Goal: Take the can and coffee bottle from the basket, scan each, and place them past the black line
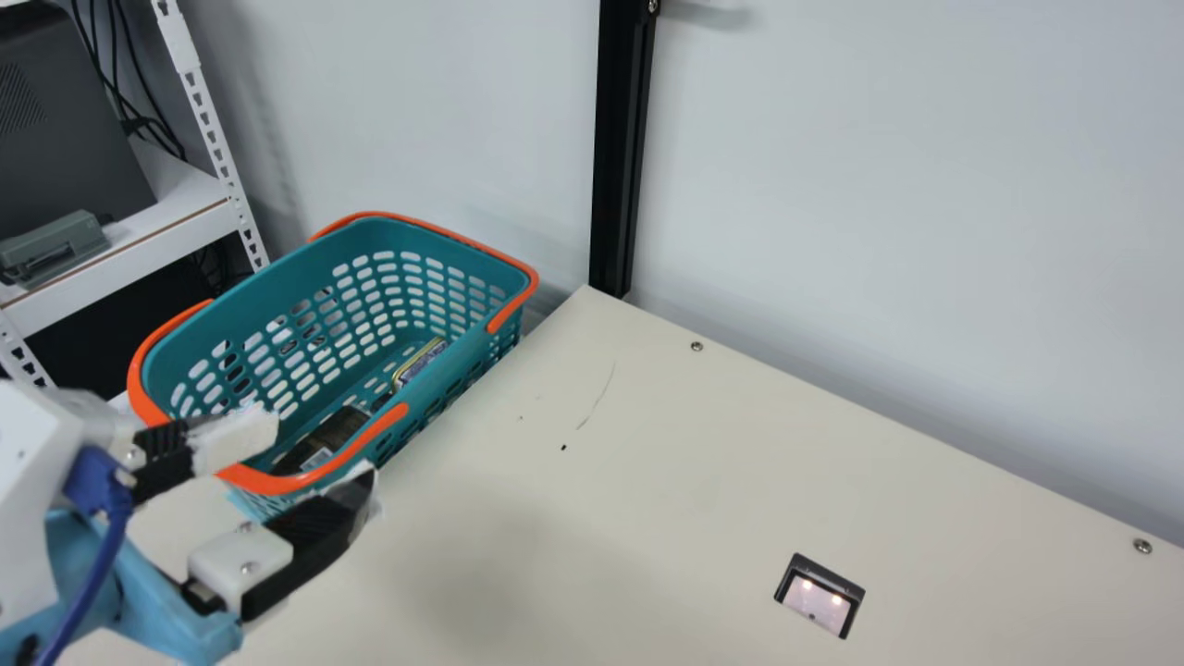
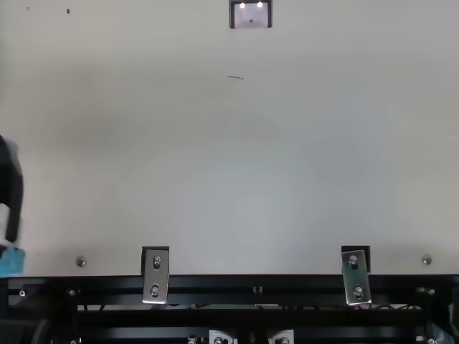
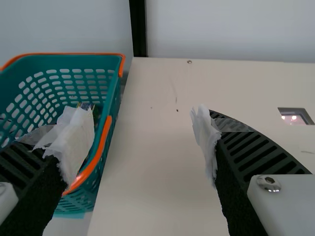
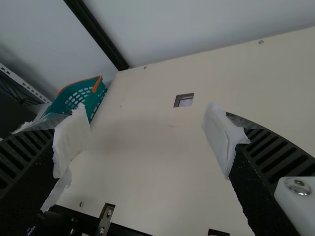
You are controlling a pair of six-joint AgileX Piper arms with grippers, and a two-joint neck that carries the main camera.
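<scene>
My left gripper [image 1: 319, 453] stands open beside the near end of the teal basket [image 1: 435, 388], its fingers above and next to the orange-handled rim. Inside the basket lie a dark bottle-like item [image 1: 324, 439] and a can-like item [image 1: 421, 361] with a yellow and blue edge. In the left wrist view, the left gripper [image 3: 140, 137] is spread wide with nothing between its paper-wrapped fingertips, and part of the can-like item [image 3: 87, 106] shows behind one finger. My right gripper [image 4: 147, 137] is open and holds nothing, facing the table from a distance.
A scanner window [image 1: 819, 599] with lit spots is set in the cream table [image 1: 592, 518]. A black upright post [image 1: 622, 148] rises at the table's back corner against the wall. White shelving [image 1: 185, 217] with grey equipment stands behind the basket. Metal brackets [image 2: 155, 276] sit on the table's front edge.
</scene>
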